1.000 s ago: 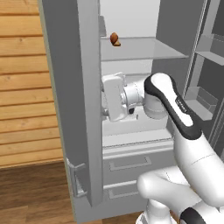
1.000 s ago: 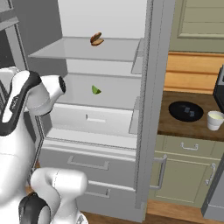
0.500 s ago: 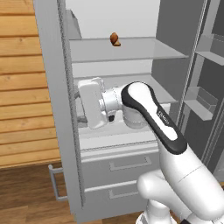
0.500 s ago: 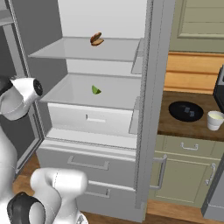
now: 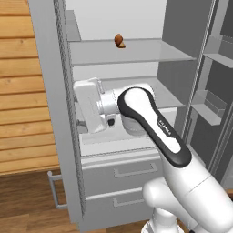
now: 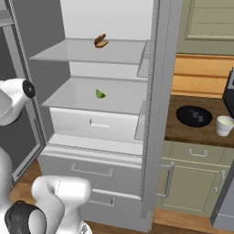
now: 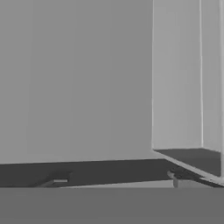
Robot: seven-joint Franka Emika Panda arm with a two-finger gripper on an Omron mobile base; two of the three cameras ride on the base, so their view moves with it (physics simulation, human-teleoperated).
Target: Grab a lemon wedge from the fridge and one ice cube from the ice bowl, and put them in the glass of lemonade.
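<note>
The grey fridge stands with its doors swung open, pale shelves bare to the room, two drawers shut below them. The white arm reaches in from the base and bends to the left side of the opening, its hand pressed up near the inner edge of the left door. The claw itself is hidden behind the wrist in the left base view, and in the hand view the fingertips are too faint against the grey panel to read, so I cannot tell whether it is spread or closed; nothing shows between the fingers.

On the middle shelf lies the lemon wedge, small and yellow-green, sitting alone toward the middle back of that shelf. It is well apart from the hand, which is off at the left edge of the fridge at roughly the same height. On the shelf above rests an orange-brown lump, also visible in the left base view.

To the right of the fridge, on the wooden surface over the beige-green cabinets, sits the glossy black ice bowl with small pale ice cubes inside. Just beside it to the right stands the glass of lemonade, upright, close to the bowl's rim but not touching it.
</note>
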